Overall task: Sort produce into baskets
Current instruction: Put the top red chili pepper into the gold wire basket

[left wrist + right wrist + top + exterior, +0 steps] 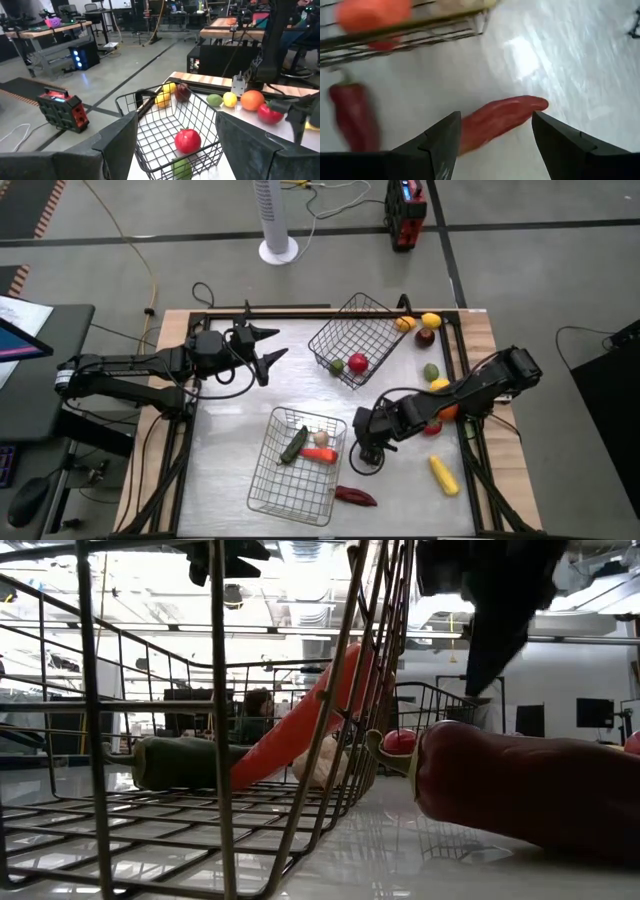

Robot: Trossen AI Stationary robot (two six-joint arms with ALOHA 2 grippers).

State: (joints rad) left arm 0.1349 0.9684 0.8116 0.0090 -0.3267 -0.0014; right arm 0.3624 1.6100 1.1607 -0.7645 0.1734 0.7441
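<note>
My right gripper (366,455) is open and points down just right of the near wire basket (262,480). In its wrist view a long red chilli (505,116) lies on the table between and below the open fingers (496,115), untouched. A dark-red pepper (355,496) lies nearer the front, large in the low view (520,790). The near basket holds a dark-green pepper (294,445), an orange carrot (320,455) and a pale piece (320,438). My left gripper (272,345) is open and empty in the air left of the far basket (372,312), which holds a red ball (187,140) and a green one (182,167).
Along the table's right side lie a yellow corn cob (443,475), a red piece (432,427), an orange one (450,410), yellow (438,385), green (430,370), maroon (425,337) and yellow (430,320) pieces. Bare table lies between the two baskets.
</note>
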